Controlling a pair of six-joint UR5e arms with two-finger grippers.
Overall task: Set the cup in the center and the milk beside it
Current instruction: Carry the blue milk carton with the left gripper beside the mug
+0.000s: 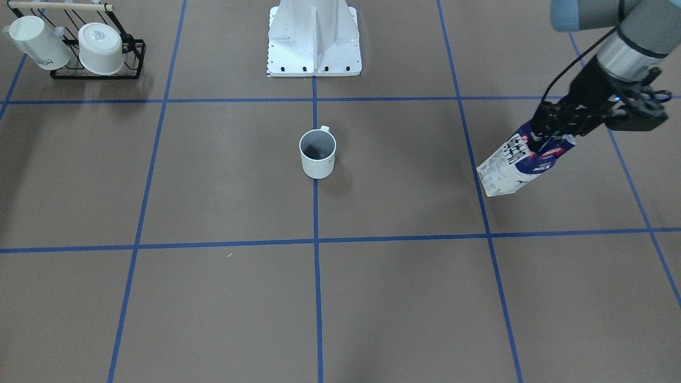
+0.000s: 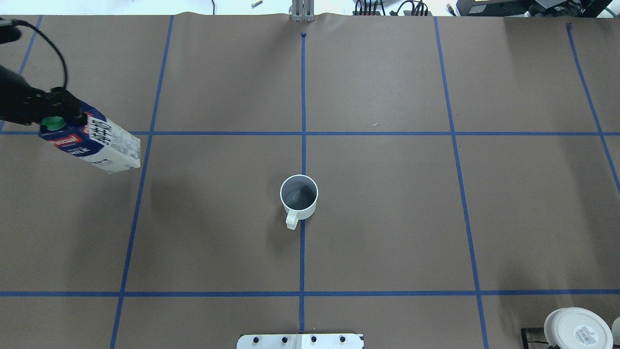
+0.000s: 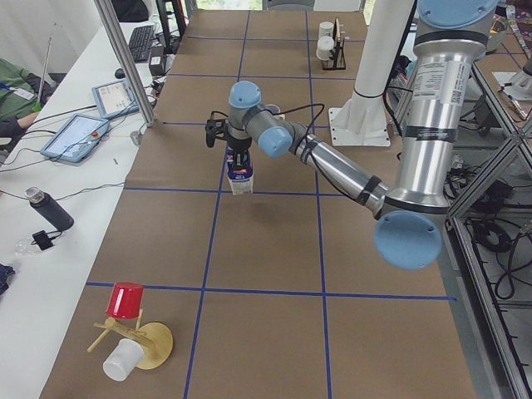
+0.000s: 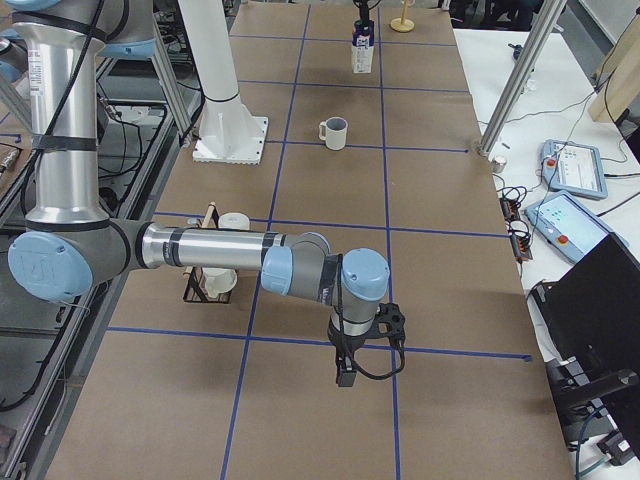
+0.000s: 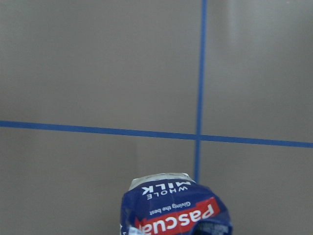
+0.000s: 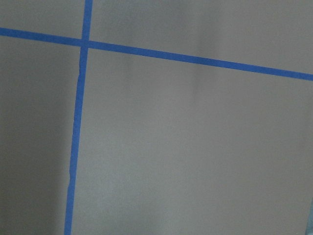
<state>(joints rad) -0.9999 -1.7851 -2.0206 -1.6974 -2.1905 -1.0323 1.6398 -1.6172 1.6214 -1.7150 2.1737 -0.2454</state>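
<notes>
The cup (image 1: 318, 154) is a white mug with a dark grey inside. It stands upright on the centre tape line and also shows in the overhead view (image 2: 299, 196). My left gripper (image 1: 550, 134) is shut on the top of the milk (image 1: 524, 162), a blue-and-white carton with a green cap (image 2: 53, 123). The carton hangs a little above the table, far out on my left, well apart from the cup. The left wrist view shows its label (image 5: 176, 213). My right gripper (image 4: 347, 375) shows only in the exterior right view, over bare table; I cannot tell if it is open or shut.
A black wire rack (image 1: 135, 58) with two white cups stands on my right near the base (image 1: 314, 48). A wooden stand (image 3: 154, 345) with a red and a white cup stands at the table's left end. Blue tape lines grid the brown table.
</notes>
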